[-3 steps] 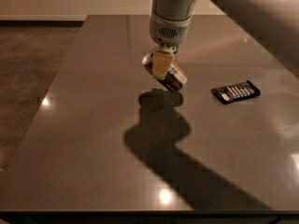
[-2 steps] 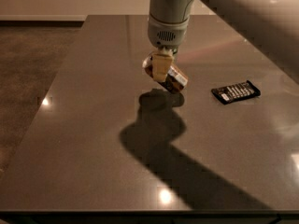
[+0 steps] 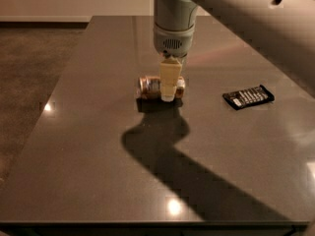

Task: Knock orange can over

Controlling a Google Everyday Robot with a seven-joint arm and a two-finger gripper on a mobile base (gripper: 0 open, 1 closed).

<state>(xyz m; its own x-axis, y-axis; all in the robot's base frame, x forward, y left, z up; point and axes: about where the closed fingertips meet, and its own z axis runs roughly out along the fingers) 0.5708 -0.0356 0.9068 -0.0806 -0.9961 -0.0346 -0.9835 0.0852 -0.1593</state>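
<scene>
The orange can [image 3: 147,87] lies on its side on the dark table [image 3: 98,156], its silver end facing left. My gripper [image 3: 167,93] comes straight down from the grey wrist above and straddles the can's middle. One pale finger [image 3: 168,77] crosses the front of the can and hides its centre, and the other is hidden behind it. The gripper is open and has let go of the can, which rests at table level with its shadow right under it.
A flat black packet [image 3: 247,97] lies on the table to the right of the can. The table's left edge [image 3: 54,107] borders a brown floor. My arm spans the upper right and casts a long shadow toward the front edge.
The can was tilted in the gripper just above the table. It has since been turned fully onto its side and lowered to the table surface, with the gripper now pointing straight down.
</scene>
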